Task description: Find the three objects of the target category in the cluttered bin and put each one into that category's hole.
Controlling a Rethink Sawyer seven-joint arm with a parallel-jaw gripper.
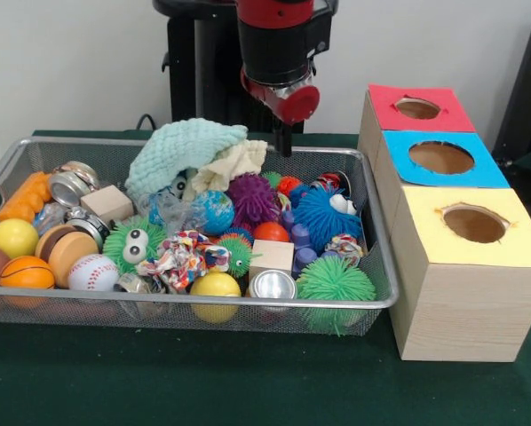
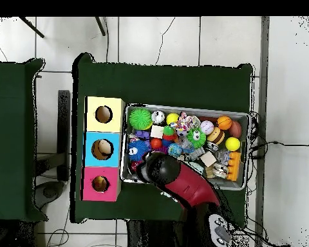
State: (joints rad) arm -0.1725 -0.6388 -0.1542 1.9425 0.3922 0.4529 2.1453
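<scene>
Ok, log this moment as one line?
tool: above silver wire-mesh bin far edge, grip state unclear | holding: nothing seen | yellow-topped box hole: looks empty

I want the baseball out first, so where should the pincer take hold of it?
Take the baseball across its round middle, coming straight down from above: its top is bare, while the basketball and the basket's front wall crowd its sides.

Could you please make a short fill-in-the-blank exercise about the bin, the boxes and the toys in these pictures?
1. The box nearest the camera in the front view has a ____ top.
2. The middle box has a ____ top.
3. The baseball lies beside a small orange ____.
4. The toys lie in a wire mesh ____.

Missing words: yellow; blue; basketball; bin
</scene>
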